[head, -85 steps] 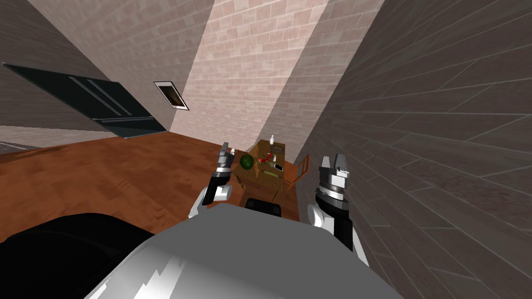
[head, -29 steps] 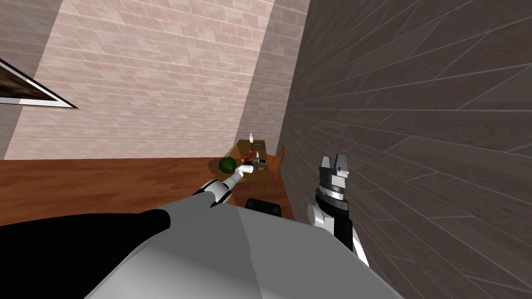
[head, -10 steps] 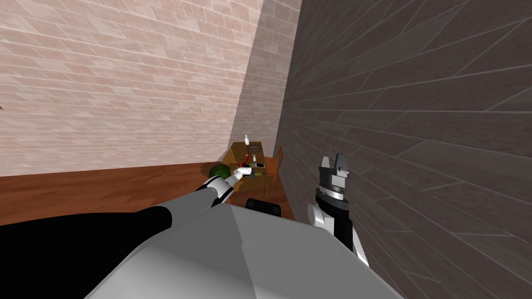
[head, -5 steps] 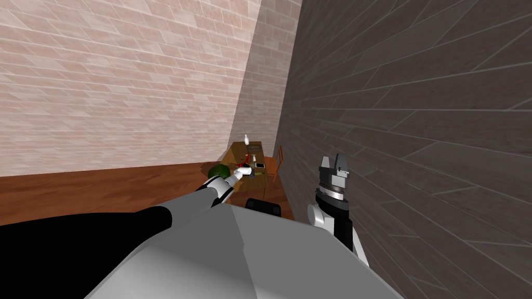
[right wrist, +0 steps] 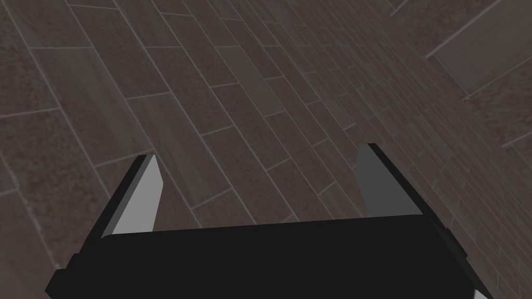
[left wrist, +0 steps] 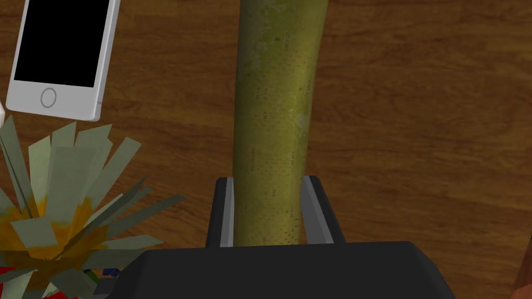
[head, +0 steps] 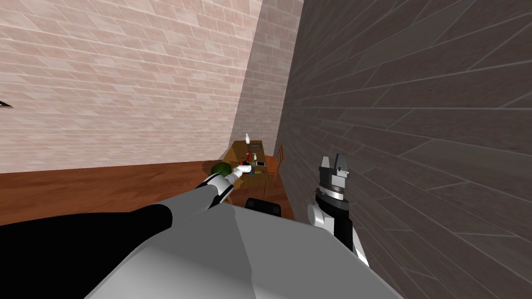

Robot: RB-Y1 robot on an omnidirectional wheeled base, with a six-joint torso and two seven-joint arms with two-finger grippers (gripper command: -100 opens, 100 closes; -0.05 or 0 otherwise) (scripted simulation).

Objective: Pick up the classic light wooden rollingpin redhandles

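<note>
**A:** What is new here?

**B:** A few seconds back the left arm was raised short of the table [left wrist: 415, 130]. Now it stretches out over it, and over the last second it barely moves. The left gripper [left wrist: 267, 180] is closed on an olive-green cylinder [left wrist: 275, 104], one finger pressing each side.

**A:** Is that the pin?

**B:** Probably its barrel, though it looks olive rather than pale wood, and no red handle shows. It lies on the table in the room's far corner, near a white phone [left wrist: 60, 57] and a flower [left wrist: 57, 207].

**A:** And the other hand?

**B:** The right gripper [right wrist: 260, 150] is up by the right wall, fingers wide apart, holding nothing. I judge the grasp is made and only the lift remains.
</note>
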